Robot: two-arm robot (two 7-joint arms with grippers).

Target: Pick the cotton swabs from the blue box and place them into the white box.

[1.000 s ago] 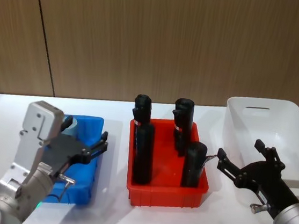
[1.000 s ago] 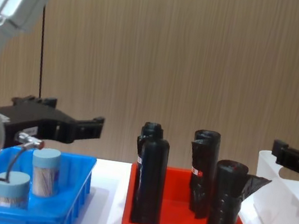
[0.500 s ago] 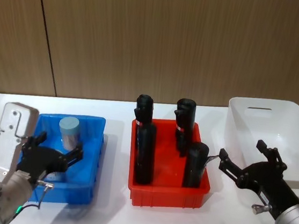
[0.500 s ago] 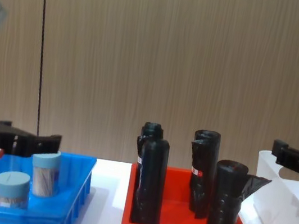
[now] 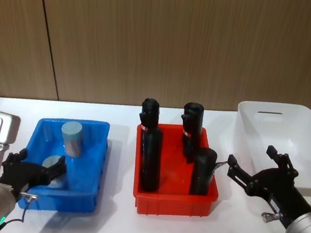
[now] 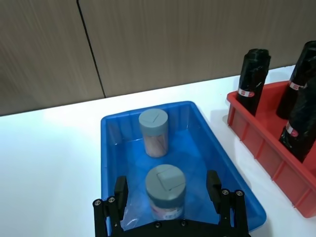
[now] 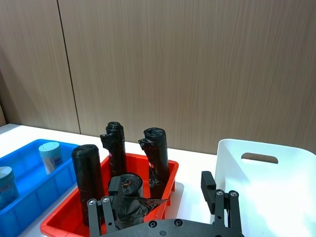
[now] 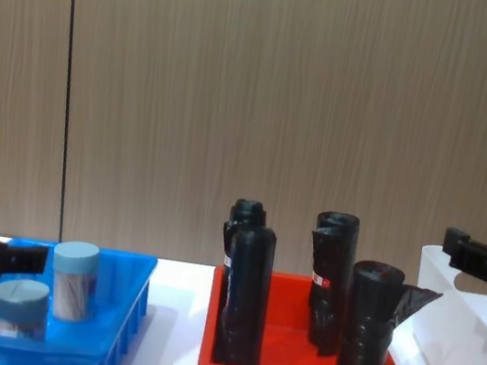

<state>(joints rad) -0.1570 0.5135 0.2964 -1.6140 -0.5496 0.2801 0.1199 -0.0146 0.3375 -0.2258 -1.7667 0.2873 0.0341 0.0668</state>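
**Swab transfer yet to begin: both jars of cotton swabs [image 5: 71,138] stand in the blue box [image 5: 87,123].**
The left hand [image 5: 37,166], spread open and empty, hovers at that box's 7 o'clock corner, its fingers either side of the nearer jar [image 6: 165,190] without touching. Past the red bin [image 5: 174,200], the right hand [image 5: 250,154] hangs open at 7 o'clock of the white box [image 5: 275,105], which looks empty. Two picks and two drops are left.
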